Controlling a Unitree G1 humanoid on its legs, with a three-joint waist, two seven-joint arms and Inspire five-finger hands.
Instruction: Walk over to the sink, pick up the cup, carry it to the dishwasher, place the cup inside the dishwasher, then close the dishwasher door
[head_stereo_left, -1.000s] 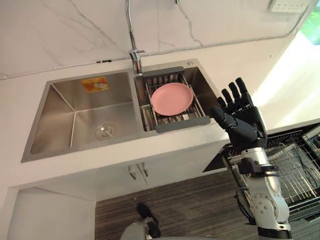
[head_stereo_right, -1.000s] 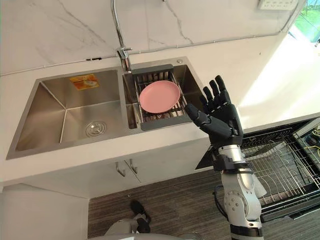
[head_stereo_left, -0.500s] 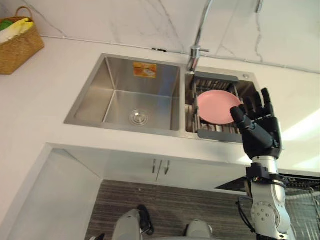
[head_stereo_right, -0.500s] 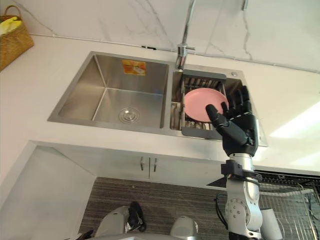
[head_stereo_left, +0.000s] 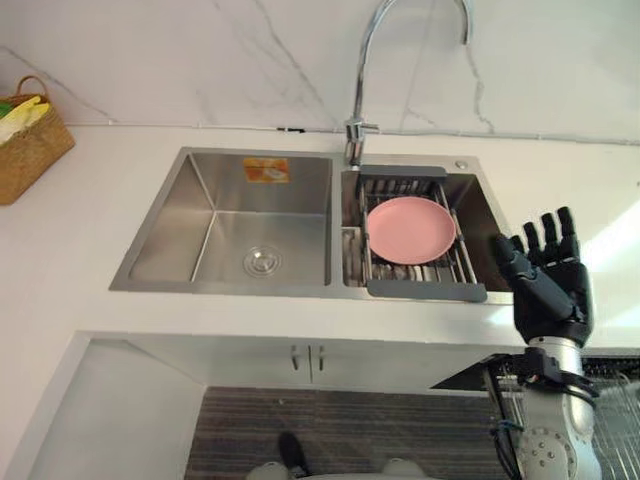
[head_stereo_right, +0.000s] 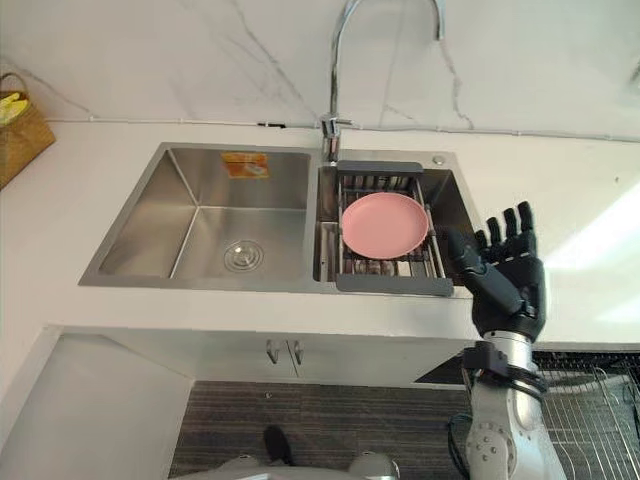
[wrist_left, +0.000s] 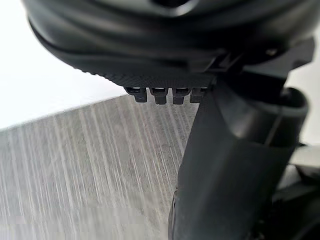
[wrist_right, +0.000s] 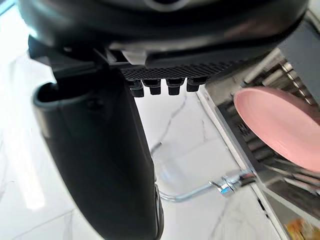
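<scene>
The left hand (wrist_left: 235, 165) hangs over the striped floor (wrist_left: 85, 165), its thumb standing out. Its fingers (wrist_left: 162, 94) show only as a short row of stubs, loose and empty. At the lower right a wire dishwasher rack (head_stereo_right: 595, 415) is cut off by the frame edge, so its contents cannot be made out.

The right hand (head_stereo_left: 545, 285) is raised in front of the counter's (head_stereo_left: 80, 260) front edge, right of the sink (head_stereo_left: 230, 290). Its fingers are straight and spread, palm empty, and it touches nothing. Cabinet doors (head_stereo_left: 310, 365) sit under the sink.

The left basin (head_stereo_left: 290, 215) shows a drain (head_stereo_left: 262, 262) and a sticker (head_stereo_left: 266, 170) on its far wall. In the right basin, a grey drainer rack (head_stereo_left: 425, 290) carries a pink plate (head_stereo_left: 411, 229), which hides much of the rack and the basin beneath. I cannot tell where the cup is.

The faucet (head_stereo_left: 365, 60) rises from the sink's far rim. A wicker basket (head_stereo_left: 25, 150) stands at the counter's far left edge, partly cut off.
</scene>
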